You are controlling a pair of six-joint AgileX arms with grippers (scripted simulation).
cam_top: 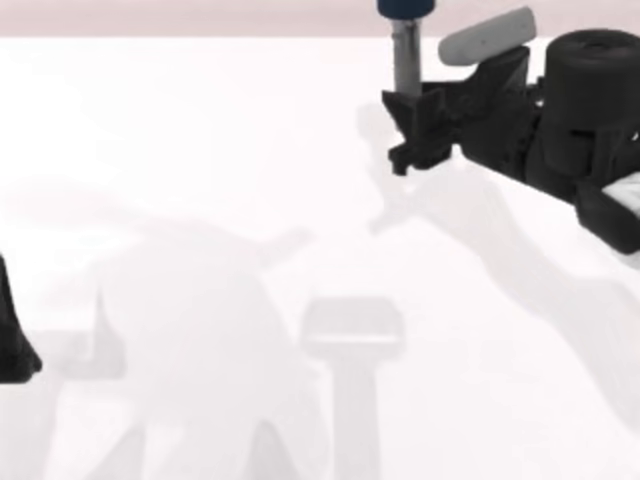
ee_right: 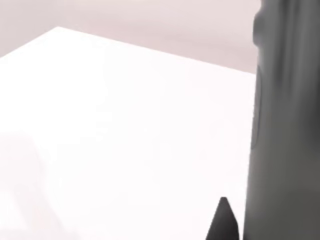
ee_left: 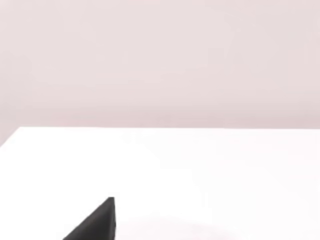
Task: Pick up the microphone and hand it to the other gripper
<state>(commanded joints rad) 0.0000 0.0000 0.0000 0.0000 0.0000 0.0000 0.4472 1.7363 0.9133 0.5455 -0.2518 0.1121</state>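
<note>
Already the right end effector (cam_top: pixel 425 125), in the upper right of the top view, has the mic (cam_top: pixel 408 45) pinched between its black fingers, closed around the lower end of the grey handle. The mic stands roughly upright in that grip, its navy head cut by the top edge of the frame. In the right wrist view the handle (ee_right: pixel 282 125) fills the right side as a tall grey column, with one pointed fingertip (ee_right: pixel 224 222) showing just beside it. A shadow on the white counter (cam_top: pixel 200 150), set apart from the end effector, suggests the mic is lifted clear of the surface, so I judge the pick-up done.

The handover is not yet done. The left end effector (cam_top: pixel 15 335) shows only as a black sliver at the left edge of the top view, well apart from the mic, and only one dark fingertip (ee_left: pixel 97 222) enters the left wrist view; whether it is open I cannot tell. What is left, by my reading: bringing the two arms together toward the middle of the frame, closing the left one on the mic, then releasing with the right.
</note>
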